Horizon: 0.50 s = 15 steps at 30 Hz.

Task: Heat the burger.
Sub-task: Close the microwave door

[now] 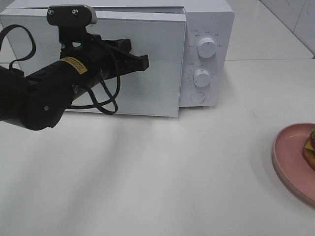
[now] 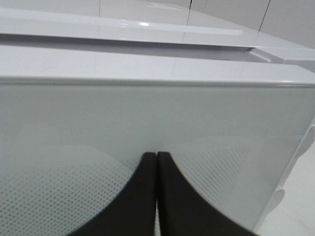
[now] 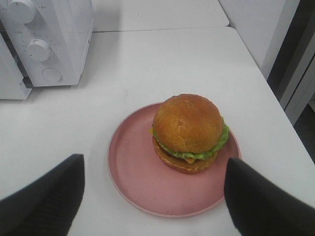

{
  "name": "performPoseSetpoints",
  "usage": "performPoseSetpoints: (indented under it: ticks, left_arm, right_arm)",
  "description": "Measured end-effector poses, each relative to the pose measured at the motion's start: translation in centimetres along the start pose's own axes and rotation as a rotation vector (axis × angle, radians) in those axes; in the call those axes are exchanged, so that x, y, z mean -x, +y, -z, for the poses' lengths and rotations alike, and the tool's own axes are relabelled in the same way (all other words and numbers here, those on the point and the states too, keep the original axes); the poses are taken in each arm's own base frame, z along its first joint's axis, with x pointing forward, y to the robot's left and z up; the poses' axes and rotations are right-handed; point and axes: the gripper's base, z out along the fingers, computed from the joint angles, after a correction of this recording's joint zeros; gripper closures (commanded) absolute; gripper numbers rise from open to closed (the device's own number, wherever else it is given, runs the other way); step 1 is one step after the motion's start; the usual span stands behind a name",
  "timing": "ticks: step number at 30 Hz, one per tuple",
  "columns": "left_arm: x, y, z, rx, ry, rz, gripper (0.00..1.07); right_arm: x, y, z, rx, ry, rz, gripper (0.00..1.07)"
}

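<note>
A white microwave (image 1: 147, 54) fills the upper left of the high view, standing at the back of the white table (image 1: 147, 177). Its door (image 1: 157, 69) looks slightly ajar, standing a little proud of the body along the top edge, and two round dials (image 1: 205, 47) sit on the panel at its right side. The left end effector (image 1: 142, 61) is stretched out in front of that door, near the middle of the glass, with its two dark fingers (image 2: 142, 196) pressed together and nothing between them. Whether the tips actually touch the door, I cannot tell.

Over at the right edge of the high view, well apart from the microwave, a round pink plate (image 1: 290, 162) lies on the table, cut off by the frame. The burger (image 3: 189, 132) sits on that plate, a little off centre, upright, with the golden bun on top and lettuce and cheese showing at the sides. The right end effector (image 3: 152, 201) hangs above the near edge of the plate, its fingers (image 3: 47, 196) spread wide apart, one on each side, holding nothing and not touching the burger.
</note>
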Motion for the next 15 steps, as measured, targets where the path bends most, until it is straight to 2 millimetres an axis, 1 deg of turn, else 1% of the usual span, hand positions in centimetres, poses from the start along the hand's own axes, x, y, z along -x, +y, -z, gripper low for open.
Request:
performPoseSetpoints:
  ticks: [2,4,7,9,11,15]
  left_arm:
    - [0.0,-0.1,-0.3,0.000,-0.002,0.002,1.07]
    - [0.0,-0.2,-1.3,0.000,-0.006,0.006,1.07]
    - [-0.2,-0.4,-1.6,-0.002,-0.001,0.006,1.07]
    - [-0.6,-1.0,-2.4,-0.026,0.011,-0.010,1.07]
    - [-0.7,-1.2,-2.6,-0.031,0.014,-0.013,1.07]
    - [-0.8,-1.4,-3.6,-0.020,0.015,-0.069,1.07]
  right_arm:
    - [0.0,0.0,0.0,0.000,0.000,0.000,0.31]
    - [0.0,0.0,0.0,0.000,0.000,0.000,0.31]
    - [0.0,0.0,0.0,0.000,0.000,0.000,0.31]
    - [0.0,0.0,0.0,0.000,0.000,0.000,0.31]
    - [0.0,0.0,0.0,0.000,0.000,0.000,0.31]
    - [0.0,0.0,0.0,0.000,0.000,0.000,0.31]
